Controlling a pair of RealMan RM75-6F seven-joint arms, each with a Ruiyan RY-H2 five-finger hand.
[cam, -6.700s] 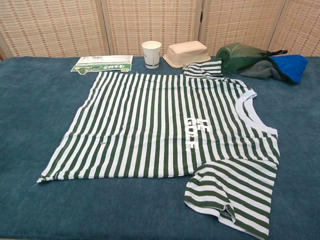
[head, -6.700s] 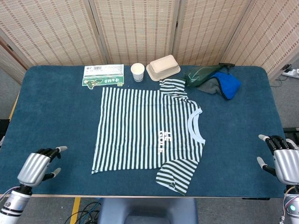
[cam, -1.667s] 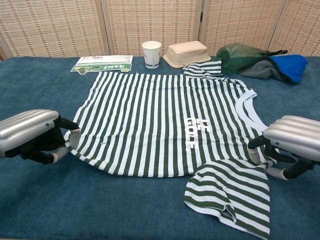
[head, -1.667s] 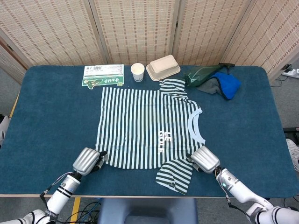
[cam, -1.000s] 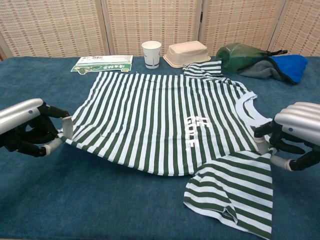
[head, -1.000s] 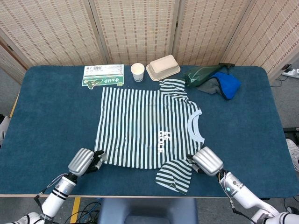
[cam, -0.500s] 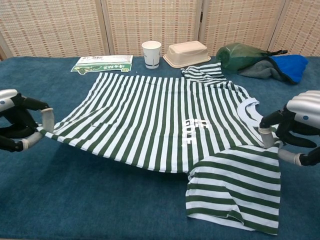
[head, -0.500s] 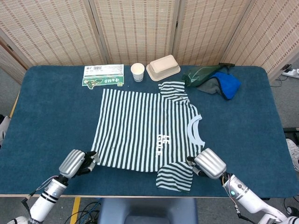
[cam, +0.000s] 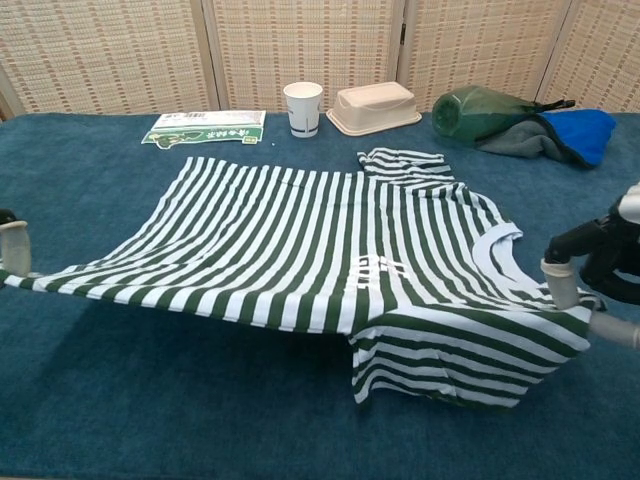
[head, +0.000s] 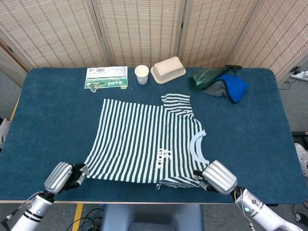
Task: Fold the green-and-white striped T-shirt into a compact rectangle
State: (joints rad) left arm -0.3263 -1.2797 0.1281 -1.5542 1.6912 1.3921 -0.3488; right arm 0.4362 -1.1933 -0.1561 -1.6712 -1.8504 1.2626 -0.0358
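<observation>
Blue-covered bench [head: 43, 120] lying before woven screens.
Both robot hands are partly cropped in chest view; left robot hand [head: 62, 176] and right robot hand [head: 217, 177] are pinching the striped T-shirt's [head: 144, 139] near edge, lifting it.

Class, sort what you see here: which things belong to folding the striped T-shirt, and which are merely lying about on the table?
Part of the job:
- striped T-shirt, near edge lifted
- left hand, gripping the hem corner
- right hand, gripping the shoulder

Lying about at the far edge:
- paper cup
- beige lidded container
- green-and-white packet
- green bottle
- blue and grey cloth
</observation>
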